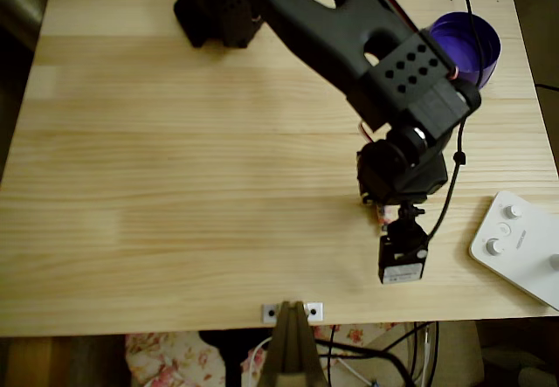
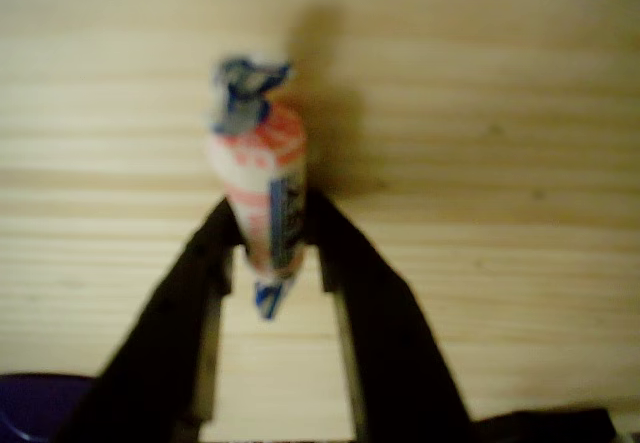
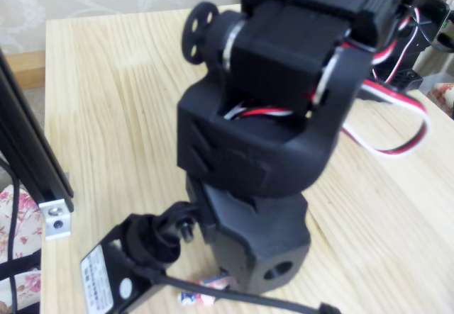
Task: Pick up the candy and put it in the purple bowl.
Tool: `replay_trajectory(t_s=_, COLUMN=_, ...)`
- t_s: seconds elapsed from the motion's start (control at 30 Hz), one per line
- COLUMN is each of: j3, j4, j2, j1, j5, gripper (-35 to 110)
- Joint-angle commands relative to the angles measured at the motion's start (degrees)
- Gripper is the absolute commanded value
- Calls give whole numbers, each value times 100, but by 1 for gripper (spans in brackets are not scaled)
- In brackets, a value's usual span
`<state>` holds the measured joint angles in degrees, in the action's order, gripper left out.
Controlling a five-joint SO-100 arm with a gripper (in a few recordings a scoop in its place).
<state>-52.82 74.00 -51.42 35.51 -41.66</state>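
In the wrist view the candy (image 2: 262, 188), a pinkish-white wrapped sweet with red and blue marks and twisted ends, stands between my two black fingers (image 2: 215, 253). My gripper (image 2: 272, 251) is shut on its lower half, low over the wooden table. A sliver of the candy (image 1: 383, 216) peeks out under the black arm in the overhead view, and its end (image 3: 204, 297) shows below the arm in the fixed view. The purple bowl (image 1: 467, 44) sits at the table's far right corner, well away from the gripper. A dark purple edge of it (image 2: 40, 403) shows at the wrist view's lower left.
A white device with round knobs (image 1: 520, 245) lies at the right edge of the table, close to the arm. The wrist camera (image 1: 402, 260) and its cable hang near the front edge. The table's left half (image 1: 175, 169) is bare wood.
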Motion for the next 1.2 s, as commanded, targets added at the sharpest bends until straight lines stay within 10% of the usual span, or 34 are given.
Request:
replay_trajectory(t_s=0.0, j3=-255, j4=18, j2=-492, j1=-35, j5=26, gripper=0)
replay_trajectory(t_s=0.53, j3=-1564, j4=413, j2=-3270, j1=123, j5=624, gripper=0)
replay_trajectory(t_s=1.17, j3=-4271, j4=-677, j2=-7436, j1=3560, j5=888, gripper=-1)
